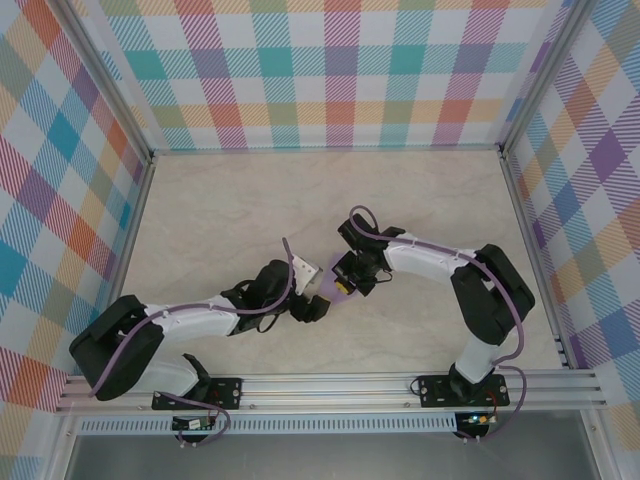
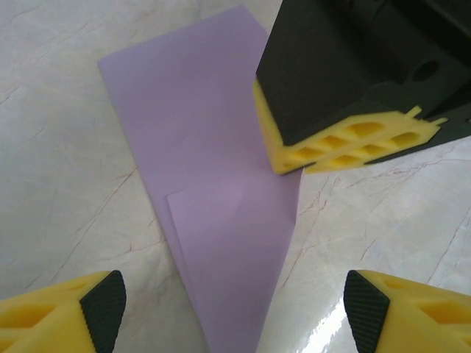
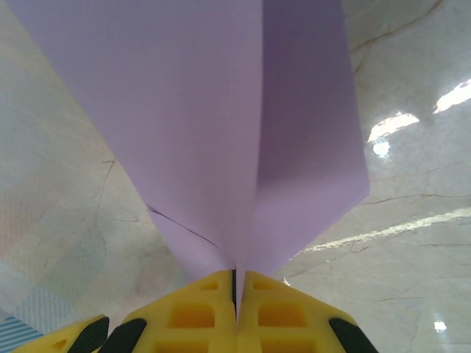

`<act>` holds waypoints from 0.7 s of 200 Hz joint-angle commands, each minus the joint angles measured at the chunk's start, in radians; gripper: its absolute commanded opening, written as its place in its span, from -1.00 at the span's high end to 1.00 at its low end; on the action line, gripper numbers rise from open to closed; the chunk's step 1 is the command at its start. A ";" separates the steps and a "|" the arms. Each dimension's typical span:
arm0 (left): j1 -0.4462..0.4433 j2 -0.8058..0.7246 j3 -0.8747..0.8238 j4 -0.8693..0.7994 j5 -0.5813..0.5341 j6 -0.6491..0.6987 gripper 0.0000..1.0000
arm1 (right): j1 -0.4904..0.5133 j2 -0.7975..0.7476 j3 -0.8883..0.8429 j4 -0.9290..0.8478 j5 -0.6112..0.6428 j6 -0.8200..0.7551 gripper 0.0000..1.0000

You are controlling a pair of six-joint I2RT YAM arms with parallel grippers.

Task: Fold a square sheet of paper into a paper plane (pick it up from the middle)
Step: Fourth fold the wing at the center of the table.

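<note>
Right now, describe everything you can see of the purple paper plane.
The paper plane is thin, plain lavender paper, matte and unmarked, folded into a long shape that tapers to a narrow end. Layered flaps overlap on its face, and a straight crease runs along its length. It seems to lie nearly flat on the marble-look table. The shut right hand pinches it at the middle crease. The open left hand straddles the narrow end, its fingers clear of the paper on either side.
</note>
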 commanded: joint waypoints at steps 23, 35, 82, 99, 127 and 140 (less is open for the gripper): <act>-0.044 0.056 -0.011 0.126 -0.002 0.161 -0.44 | -0.004 -0.002 0.068 -0.100 -0.010 0.007 0.99; -0.046 0.070 -0.013 0.135 -0.006 0.183 -0.37 | -0.007 0.001 0.081 -0.113 -0.010 -0.002 0.96; -0.053 0.112 -0.028 0.228 -0.034 0.212 -0.20 | -0.013 0.022 0.103 -0.121 -0.034 -0.011 0.95; -0.054 0.138 -0.027 0.236 -0.032 0.220 -0.12 | -0.017 0.025 0.104 -0.121 -0.041 -0.008 0.96; -0.054 0.155 -0.036 0.267 -0.049 0.224 0.14 | -0.023 0.032 0.110 -0.122 -0.054 -0.015 0.93; -0.054 0.155 -0.036 0.271 -0.051 0.227 0.22 | -0.024 0.037 0.115 -0.123 -0.063 -0.019 0.91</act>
